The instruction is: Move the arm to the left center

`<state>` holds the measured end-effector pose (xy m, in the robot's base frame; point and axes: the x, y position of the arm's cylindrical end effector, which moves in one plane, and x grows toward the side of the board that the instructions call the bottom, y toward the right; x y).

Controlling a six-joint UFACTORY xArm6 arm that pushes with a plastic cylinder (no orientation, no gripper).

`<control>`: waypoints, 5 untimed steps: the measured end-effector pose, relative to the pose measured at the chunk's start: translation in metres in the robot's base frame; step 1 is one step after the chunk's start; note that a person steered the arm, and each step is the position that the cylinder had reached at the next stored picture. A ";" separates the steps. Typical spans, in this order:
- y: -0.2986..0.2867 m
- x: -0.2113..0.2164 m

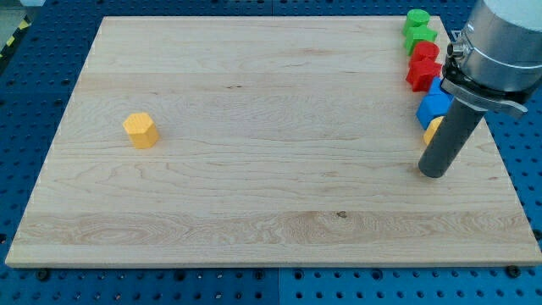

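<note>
My tip (433, 173) rests on the wooden board (254, 212) near the view's right edge, a little below mid-height. Just above and right of it a column of blocks runs up the right side: a yellow block (432, 129) mostly hidden behind the rod, two blue blocks (433, 108), a red block (421, 74), a second red block (424, 51), a green block (419, 36) and another green block (416, 18). A yellow hexagonal block (141, 130) sits alone at the view's left, about mid-height, far from the tip.
The arm's grey body (500, 42) covers the upper right corner and hides part of the blue and yellow blocks. A blue perforated table (34, 51) surrounds the board.
</note>
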<state>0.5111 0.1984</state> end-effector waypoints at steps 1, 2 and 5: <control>0.000 0.000; -0.011 -0.004; -0.189 -0.095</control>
<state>0.4163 0.0097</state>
